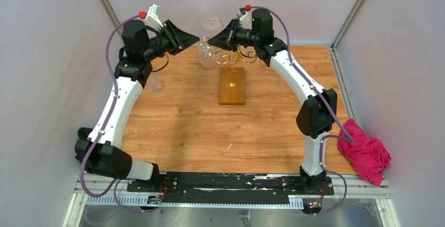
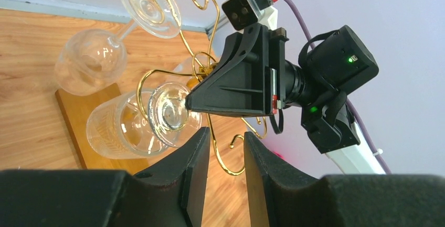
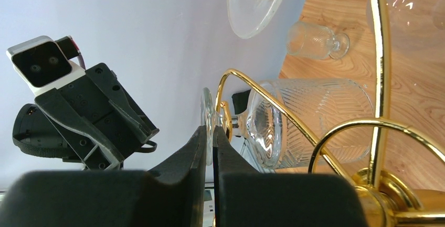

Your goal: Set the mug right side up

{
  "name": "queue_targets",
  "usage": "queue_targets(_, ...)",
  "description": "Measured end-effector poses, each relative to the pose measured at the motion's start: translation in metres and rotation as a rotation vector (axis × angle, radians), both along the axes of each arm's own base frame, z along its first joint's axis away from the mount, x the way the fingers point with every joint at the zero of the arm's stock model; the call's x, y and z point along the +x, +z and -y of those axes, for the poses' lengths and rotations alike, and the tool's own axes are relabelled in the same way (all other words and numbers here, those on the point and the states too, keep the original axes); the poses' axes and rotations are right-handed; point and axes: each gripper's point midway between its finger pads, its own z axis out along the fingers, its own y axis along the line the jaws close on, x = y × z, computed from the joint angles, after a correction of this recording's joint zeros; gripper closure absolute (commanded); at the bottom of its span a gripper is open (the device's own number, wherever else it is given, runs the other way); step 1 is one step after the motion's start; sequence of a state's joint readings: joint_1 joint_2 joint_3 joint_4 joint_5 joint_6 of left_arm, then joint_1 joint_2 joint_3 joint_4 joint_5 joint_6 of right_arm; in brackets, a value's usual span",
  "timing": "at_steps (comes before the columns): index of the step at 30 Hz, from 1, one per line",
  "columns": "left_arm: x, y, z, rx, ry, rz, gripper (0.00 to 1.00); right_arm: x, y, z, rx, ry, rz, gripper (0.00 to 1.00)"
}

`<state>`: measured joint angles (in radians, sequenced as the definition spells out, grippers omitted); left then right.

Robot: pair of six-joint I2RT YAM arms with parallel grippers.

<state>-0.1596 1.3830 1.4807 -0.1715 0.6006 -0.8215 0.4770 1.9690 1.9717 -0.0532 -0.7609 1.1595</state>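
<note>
Top external view barely shows the clear glass mug (image 1: 208, 55), hanging upside down from the gold rack (image 1: 231, 59) at the far middle of the surface (image 1: 183, 122). The right gripper (image 3: 210, 132) is clenched on its thin round base. The left gripper (image 2: 226, 143) hangs partly spread, empty. No handle can be made out.

Left arm (image 1: 118, 101) and right arm (image 1: 296, 72): we see both arched up from their bases, elbows out, wrists turned inward so that the tips face each other. Left end effector (image 2: 225, 138): jaws standing partly apart. Right end effector (image 3: 212, 132): jaws pinched almost together on a thin glass foot (image 3: 208, 111).
</note>
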Motion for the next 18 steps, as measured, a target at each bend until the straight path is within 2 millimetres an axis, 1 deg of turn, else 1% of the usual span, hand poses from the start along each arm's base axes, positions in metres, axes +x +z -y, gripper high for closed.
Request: queue_targets(18, -0.0001, -0.0019, -0.0001, 0.003, 0.000, -0.005, 0.65, -0.0051, 0.0089, -0.0038, 0.031, 0.020, -0.025, 1.00)
